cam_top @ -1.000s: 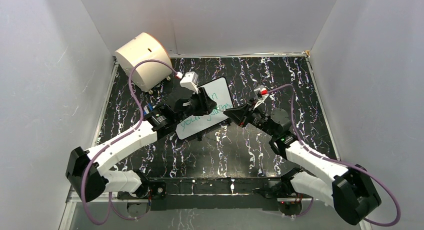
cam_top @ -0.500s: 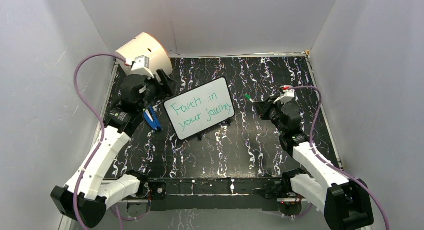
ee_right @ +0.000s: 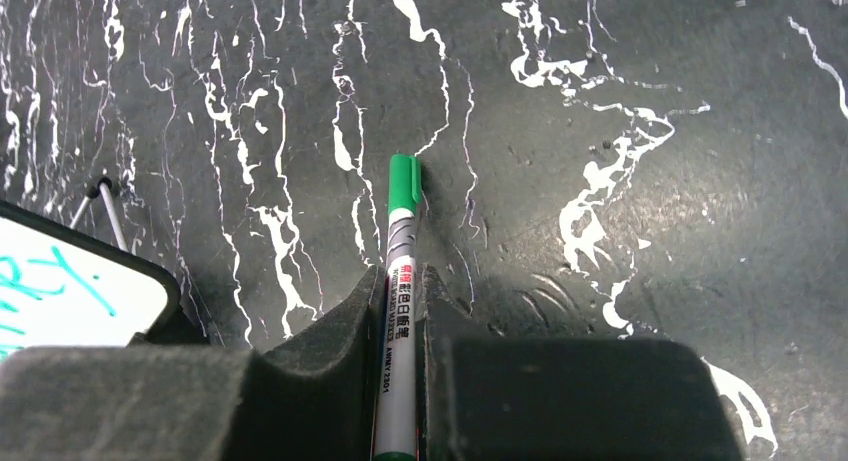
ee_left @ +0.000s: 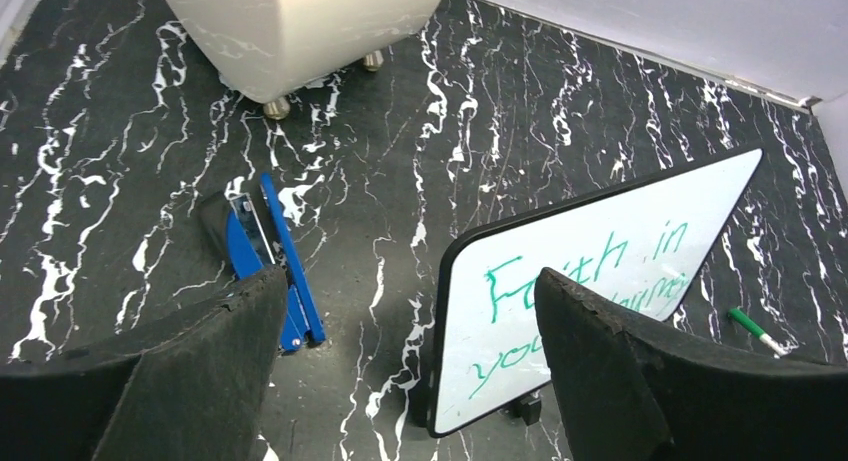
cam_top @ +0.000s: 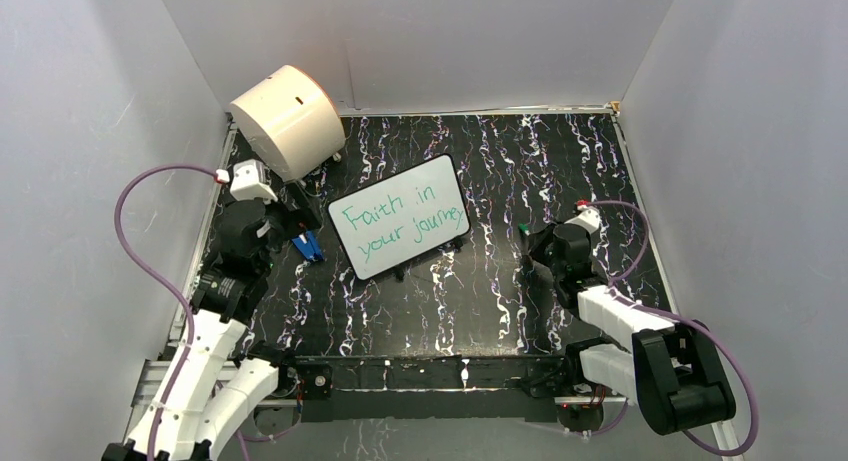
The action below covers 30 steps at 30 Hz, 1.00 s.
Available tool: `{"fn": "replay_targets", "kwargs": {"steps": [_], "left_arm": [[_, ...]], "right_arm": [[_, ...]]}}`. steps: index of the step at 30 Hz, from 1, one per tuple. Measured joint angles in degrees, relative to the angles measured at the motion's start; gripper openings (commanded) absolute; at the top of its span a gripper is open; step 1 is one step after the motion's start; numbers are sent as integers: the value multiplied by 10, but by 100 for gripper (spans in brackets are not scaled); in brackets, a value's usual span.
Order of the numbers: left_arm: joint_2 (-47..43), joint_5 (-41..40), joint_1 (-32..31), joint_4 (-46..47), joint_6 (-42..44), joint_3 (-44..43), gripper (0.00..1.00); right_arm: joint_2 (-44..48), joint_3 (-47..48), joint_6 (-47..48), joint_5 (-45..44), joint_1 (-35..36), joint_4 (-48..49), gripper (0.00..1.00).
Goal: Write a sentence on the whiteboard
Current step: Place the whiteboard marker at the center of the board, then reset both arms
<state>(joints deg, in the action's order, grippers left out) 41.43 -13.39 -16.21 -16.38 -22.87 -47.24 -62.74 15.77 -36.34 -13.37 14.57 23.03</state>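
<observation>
The black marbled worktop [cam_top: 480,301] carries a cream drum [cam_top: 288,121] beyond the left tool [ee_left: 405,311], whose jaws stand wide apart and hold nothing. The whiteboard [cam_top: 425,176] stands ahead and to the right of that tool, and left of the right tool [ee_right: 400,281]. The sentence [cam_top: 400,221] reads whole from above, whereas a second ago both tools crowded over it. A blue stapler-like object [ee_left: 270,251] lies just ahead of the left tool. The right wrist view shows the right tool pinched on a green marker [ee_right: 403,211], green end forward.
</observation>
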Motion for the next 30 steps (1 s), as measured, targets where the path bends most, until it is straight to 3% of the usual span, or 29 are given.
{"fn": "replay_targets", "kwargs": {"steps": [2,12,18,25,30], "left_arm": [[-17,-12,0,-2,2,9,91],[-87,-45,3,1,10,31,91],[-113,-46,3,-16,4,31,92],[-184,-46,3,-47,0,31,93],[-214,-46,3,-70,3,22,93]], "right_arm": [[-6,-7,-14,-5,-1,9,6],[16,-44,-71,-9,-2,23,34],[65,-52,-80,-8,-2,-50,52],[205,-46,-77,-12,-2,-181,73],[307,11,-32,-27,-2,-310,87]]}}
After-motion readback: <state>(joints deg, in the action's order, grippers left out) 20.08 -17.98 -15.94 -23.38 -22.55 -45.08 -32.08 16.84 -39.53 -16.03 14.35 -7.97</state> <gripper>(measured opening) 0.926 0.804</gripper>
